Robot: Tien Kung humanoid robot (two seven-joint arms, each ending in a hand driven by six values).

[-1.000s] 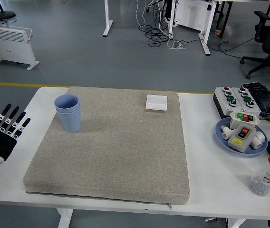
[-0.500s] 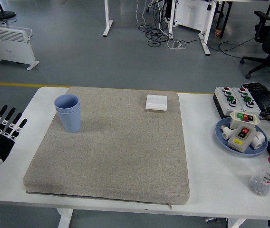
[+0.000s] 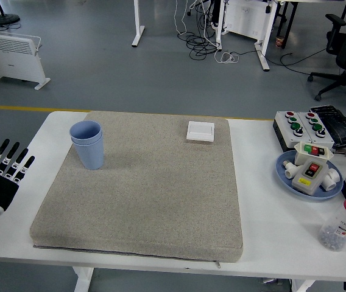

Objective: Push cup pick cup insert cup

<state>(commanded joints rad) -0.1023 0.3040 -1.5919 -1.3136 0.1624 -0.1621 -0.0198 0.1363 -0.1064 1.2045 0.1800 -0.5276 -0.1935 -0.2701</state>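
Our left hand (image 3: pixel 1 176) sits at the table's (image 3: pixel 264 237) left edge, fingers straight and spread, holding nothing. Our right hand is out of view. The cups (image 3: pixel 88 144) stand upright on the mat (image 3: pixel 142 194), near its far left corner, and they look nested, one blue cup inside another, with a double rim showing. By that reading, the insertion looks finished and we judge the remaining work to be clearing the hand away.

To do this well, we keep the hand low and well apart from the cups, and draw it out along the table edge rather than across the mat. The stack is tall and light, so any brush could tip it. The switch (image 3: pixel 200 131) and the plate (image 3: pixel 282 173) of parts lie far from our path.
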